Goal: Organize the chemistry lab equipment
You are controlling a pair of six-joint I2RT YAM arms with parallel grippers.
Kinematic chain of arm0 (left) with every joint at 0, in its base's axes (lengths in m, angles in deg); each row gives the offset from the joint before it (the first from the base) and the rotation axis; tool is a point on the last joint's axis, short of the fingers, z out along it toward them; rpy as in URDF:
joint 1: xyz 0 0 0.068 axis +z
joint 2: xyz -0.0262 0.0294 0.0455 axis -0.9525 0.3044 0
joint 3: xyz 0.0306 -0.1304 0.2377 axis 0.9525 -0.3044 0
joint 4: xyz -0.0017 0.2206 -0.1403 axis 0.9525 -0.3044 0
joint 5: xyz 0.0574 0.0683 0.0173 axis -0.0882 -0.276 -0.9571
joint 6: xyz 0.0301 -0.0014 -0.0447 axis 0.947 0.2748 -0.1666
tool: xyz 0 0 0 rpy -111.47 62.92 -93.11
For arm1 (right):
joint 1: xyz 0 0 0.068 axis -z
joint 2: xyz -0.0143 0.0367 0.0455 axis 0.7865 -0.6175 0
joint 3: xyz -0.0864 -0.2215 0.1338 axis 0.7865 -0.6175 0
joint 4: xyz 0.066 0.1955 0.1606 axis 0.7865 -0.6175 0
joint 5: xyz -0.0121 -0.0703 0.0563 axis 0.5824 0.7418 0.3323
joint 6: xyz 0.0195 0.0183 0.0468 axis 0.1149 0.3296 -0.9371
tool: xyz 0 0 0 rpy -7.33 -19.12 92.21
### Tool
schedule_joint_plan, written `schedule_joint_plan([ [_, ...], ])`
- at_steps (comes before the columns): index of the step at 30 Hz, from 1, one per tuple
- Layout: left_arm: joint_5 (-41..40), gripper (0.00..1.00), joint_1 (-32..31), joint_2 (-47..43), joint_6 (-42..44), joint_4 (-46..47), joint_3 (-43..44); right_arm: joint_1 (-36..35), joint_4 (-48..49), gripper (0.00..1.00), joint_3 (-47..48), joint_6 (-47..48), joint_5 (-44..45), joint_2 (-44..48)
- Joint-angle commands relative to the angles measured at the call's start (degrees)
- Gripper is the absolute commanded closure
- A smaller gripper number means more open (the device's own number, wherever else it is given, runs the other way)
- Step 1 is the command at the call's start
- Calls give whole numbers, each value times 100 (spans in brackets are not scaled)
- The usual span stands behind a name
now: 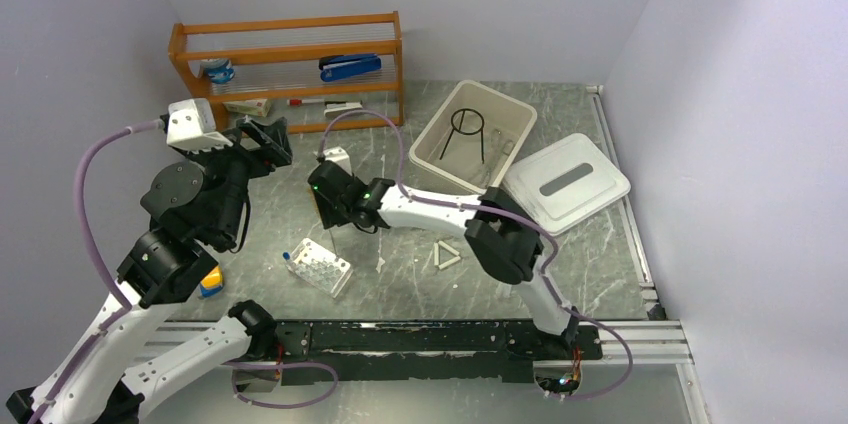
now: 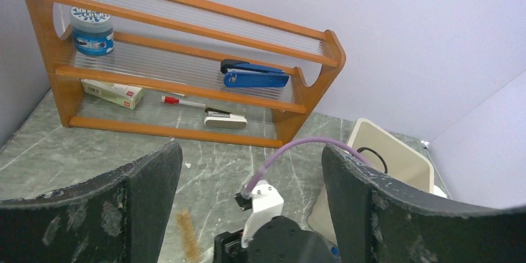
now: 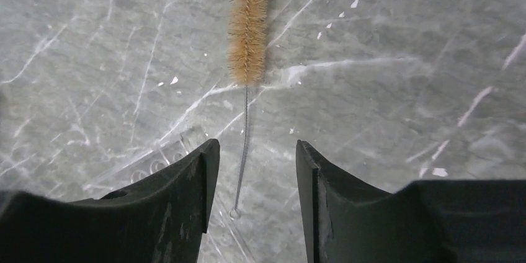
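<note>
A tan bristle brush (image 3: pixel 248 24) lies on the grey table, its thin wire handle (image 3: pixel 242 157) running down between my right gripper's (image 3: pixel 255 170) fingers. Those fingers stand open on either side of the wire and do not touch it. The same brush (image 2: pixel 188 238) shows low in the left wrist view, beside the right arm's wrist (image 2: pixel 279 232). My left gripper (image 2: pixel 251 176) hangs wide open and empty above the table, facing the shelf. A white holed rack (image 1: pixel 322 266) with a blue-capped vial (image 1: pixel 287 256) lies near the front. A white triangle (image 1: pixel 447 257) rests right of it.
A beige bin (image 1: pixel 505 109) at the back right holds a black wire tripod (image 1: pixel 467 129); its white lid (image 1: pixel 566 182) lies beside it. The wooden shelf (image 1: pixel 290 69) at the back carries a blue stapler (image 1: pixel 350 67) and stationery. A yellow-and-blue block (image 1: pixel 210 282) sits by the left arm.
</note>
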Motion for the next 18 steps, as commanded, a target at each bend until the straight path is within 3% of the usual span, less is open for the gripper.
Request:
schedule_joint_plan([
  [1,-97,14,27,-30,168,7,99,20,-353,49,604,-193,-43,-383],
  [10,-113,14,24,45,47,-197,13,-88,-743,52,1267,-107,-399,-1185],
  [18,-52,18,24,19,-66,-129,-32,-135,-1176,68,1642,26,-10,-1505],
])
